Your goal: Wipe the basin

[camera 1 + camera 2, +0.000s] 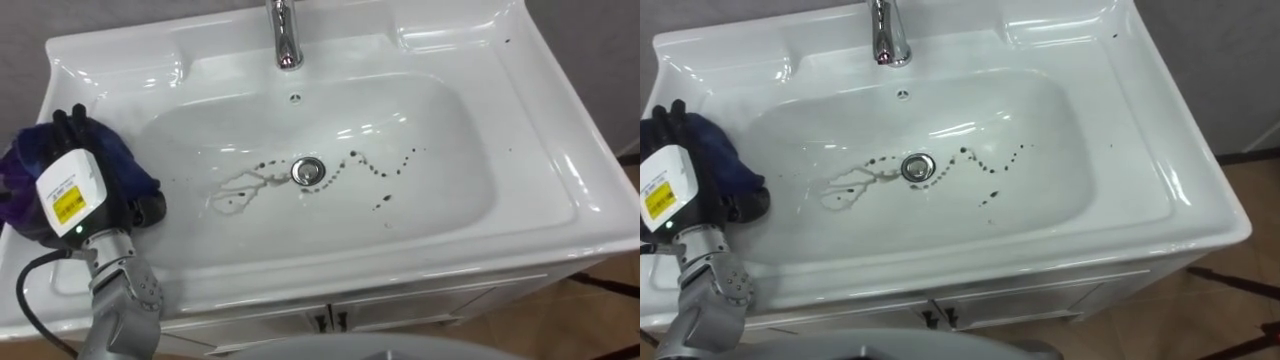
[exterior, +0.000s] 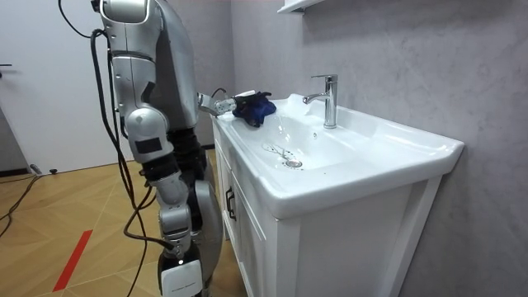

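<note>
Basin [image 1: 460, 190] sits just right of my left hand [image 1: 105, 205], which rests on its left rim, fingers open over a dark blue cloth [image 1: 128, 160]; dark spots [image 1: 385, 172] lie inside near the drain [image 1: 308, 170].

My white basin [image 1: 470, 190] has dark specks [image 1: 385, 172] scattered round the drain [image 1: 308, 170] and a watery smear to its left. The blue cloth [image 1: 128, 165] sits on the left rim, bunched under my left hand [image 1: 72, 192].

Silver arm, black-fingered left hand [image 1: 72, 125]
</note>
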